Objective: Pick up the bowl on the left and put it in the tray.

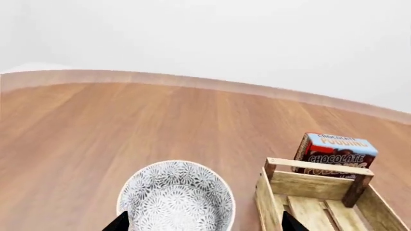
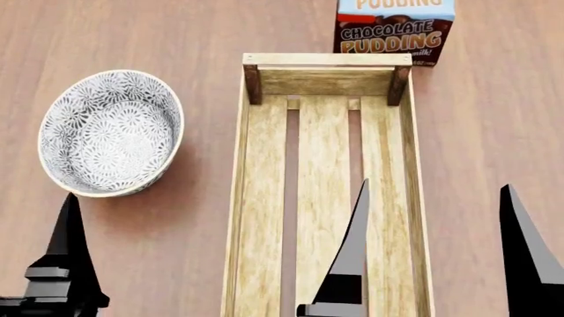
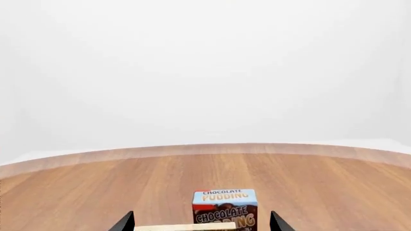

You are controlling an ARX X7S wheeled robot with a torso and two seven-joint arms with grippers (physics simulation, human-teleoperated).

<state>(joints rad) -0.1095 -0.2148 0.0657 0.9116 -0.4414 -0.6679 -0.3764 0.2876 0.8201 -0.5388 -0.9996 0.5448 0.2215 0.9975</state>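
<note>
Bowl (image 2: 111, 133) sits just left of tray (image 2: 251, 198) (apart).

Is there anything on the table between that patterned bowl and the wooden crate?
No. In the head view only bare wooden tabletop separates the bowl from the tray.

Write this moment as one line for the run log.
bowl: on table, left of tray | tray: empty | left gripper: open | right gripper: open
</note>
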